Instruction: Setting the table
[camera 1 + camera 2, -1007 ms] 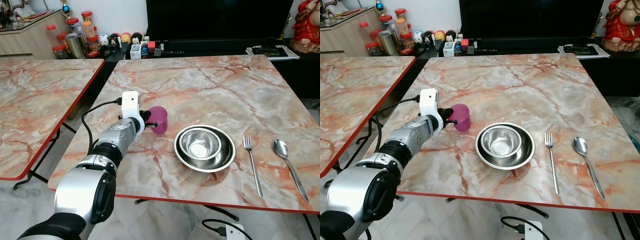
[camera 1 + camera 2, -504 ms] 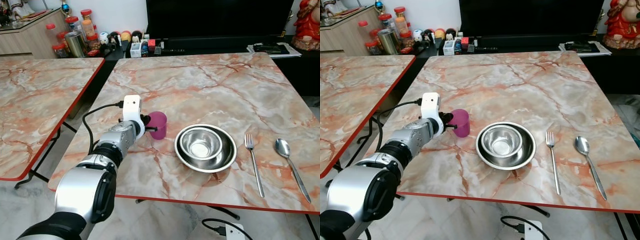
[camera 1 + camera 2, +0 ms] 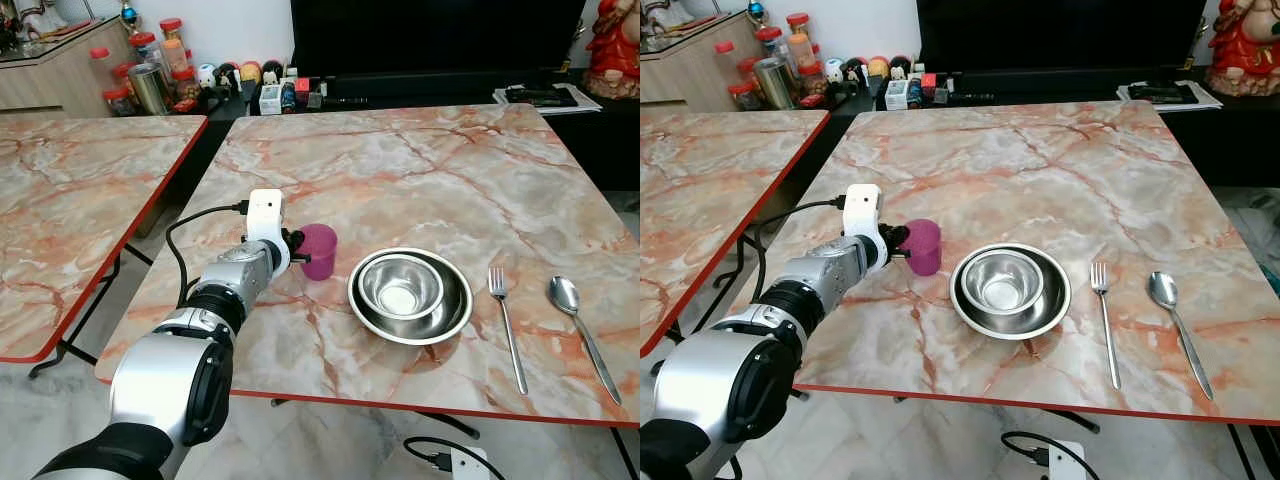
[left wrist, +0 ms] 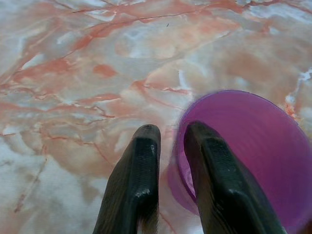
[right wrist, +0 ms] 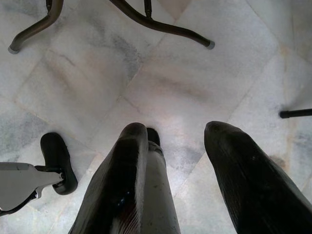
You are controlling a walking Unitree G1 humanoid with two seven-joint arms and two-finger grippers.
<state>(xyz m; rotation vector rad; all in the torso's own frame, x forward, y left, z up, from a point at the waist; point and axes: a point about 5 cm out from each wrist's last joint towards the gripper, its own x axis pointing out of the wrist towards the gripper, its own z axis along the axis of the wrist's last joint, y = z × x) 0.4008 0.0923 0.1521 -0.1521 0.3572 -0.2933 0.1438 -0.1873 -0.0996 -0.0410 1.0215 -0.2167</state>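
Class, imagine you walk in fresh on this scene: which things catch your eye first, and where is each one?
The purple cup stands out on the marble table, its rim between the left gripper's parted fingers, one finger inside. Just right of it sit the nested steel bowls, then the fork and spoon.

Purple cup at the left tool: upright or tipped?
Upright. The purple cup stands on the table, mouth upward, with the left tool's fingers open around its rim wall.

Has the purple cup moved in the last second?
Yes. The purple cup was a little higher a second ago; now it stands upright left of the steel bowls, with the left tool's fingers open around its rim.
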